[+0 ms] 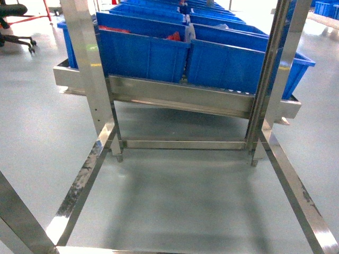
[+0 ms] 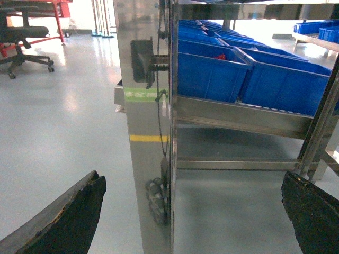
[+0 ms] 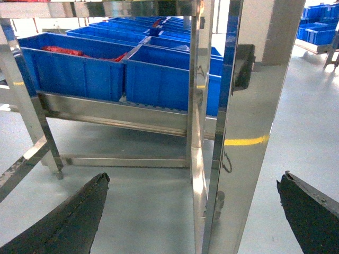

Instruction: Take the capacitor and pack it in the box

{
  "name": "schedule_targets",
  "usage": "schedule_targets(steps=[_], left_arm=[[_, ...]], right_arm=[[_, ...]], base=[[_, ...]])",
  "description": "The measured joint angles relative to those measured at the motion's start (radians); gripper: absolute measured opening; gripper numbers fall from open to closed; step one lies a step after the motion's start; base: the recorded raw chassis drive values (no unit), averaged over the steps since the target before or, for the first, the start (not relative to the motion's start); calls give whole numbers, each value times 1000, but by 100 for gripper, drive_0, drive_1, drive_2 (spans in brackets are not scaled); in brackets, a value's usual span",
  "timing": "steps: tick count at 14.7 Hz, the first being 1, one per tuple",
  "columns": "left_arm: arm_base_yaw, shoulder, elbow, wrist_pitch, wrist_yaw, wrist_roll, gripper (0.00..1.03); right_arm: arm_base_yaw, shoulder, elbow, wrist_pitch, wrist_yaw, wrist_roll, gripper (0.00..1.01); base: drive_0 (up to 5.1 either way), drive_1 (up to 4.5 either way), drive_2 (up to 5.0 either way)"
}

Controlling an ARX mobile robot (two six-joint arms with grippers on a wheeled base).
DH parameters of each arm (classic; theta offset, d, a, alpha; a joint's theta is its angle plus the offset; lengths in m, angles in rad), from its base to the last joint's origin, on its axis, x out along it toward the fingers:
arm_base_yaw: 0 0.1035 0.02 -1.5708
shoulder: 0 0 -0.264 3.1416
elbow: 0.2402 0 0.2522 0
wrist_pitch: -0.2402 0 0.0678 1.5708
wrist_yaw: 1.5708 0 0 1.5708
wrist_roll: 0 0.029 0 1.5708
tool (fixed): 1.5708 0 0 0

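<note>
No capacitor and no box show in any view. In the left wrist view my left gripper (image 2: pixel 192 177) is open, its two black fingers (image 2: pixel 69 217) wide apart with nothing between them but a steel rack post (image 2: pixel 145 132) farther off. My right gripper (image 3: pixel 195 177) is open too, black fingers (image 3: pixel 63 222) spread at the bottom corners, facing another steel post (image 3: pixel 238 159). Neither gripper shows in the head view.
A stainless steel rack (image 1: pixel 180 98) holds rows of large blue plastic bins (image 1: pixel 143 55), some with red items inside (image 3: pixel 66 51). Its uprights (image 1: pixel 87 69) and floor rails (image 1: pixel 79 190) frame grey floor ahead. A black office chair (image 2: pixel 24 37) stands far left.
</note>
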Motion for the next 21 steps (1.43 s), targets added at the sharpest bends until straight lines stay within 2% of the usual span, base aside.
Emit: schedule_targets(steps=[21], left_arm=[[0, 0, 0, 0, 0, 0, 98]], right_arm=[[0, 0, 0, 0, 3, 1, 98]], base=[[0, 0, 0]])
